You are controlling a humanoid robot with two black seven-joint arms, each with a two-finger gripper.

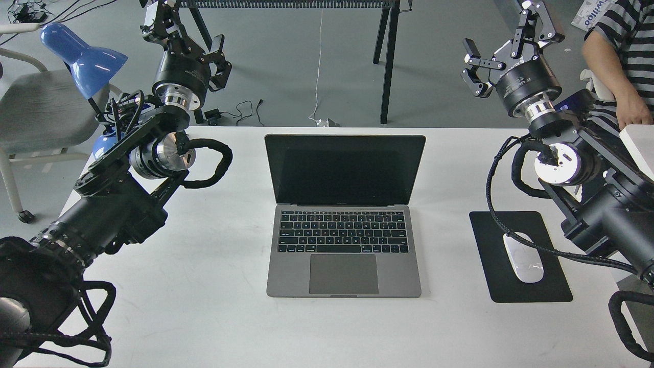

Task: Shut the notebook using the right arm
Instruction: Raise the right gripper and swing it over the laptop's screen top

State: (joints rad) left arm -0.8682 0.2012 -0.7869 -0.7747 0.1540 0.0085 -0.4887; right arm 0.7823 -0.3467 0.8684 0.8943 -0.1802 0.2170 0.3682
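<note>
The notebook [343, 220] lies open in the middle of the white table [214, 317], grey body with black keyboard and grey trackpad, its dark screen standing upright toward the far edge. My right arm [557, 163] rises at the right side. Its gripper [503, 43] is held high beyond the table's far right corner, open, with nothing between the fingers and well away from the screen. My left gripper [186, 36] is raised at the far left, open and empty too.
A black mouse pad [518, 255] with a white mouse [523, 257] lies right of the notebook, under my right arm's cable. A blue lamp [84, 56] stands at the far left. A person in a striped shirt [621, 56] stands at the far right.
</note>
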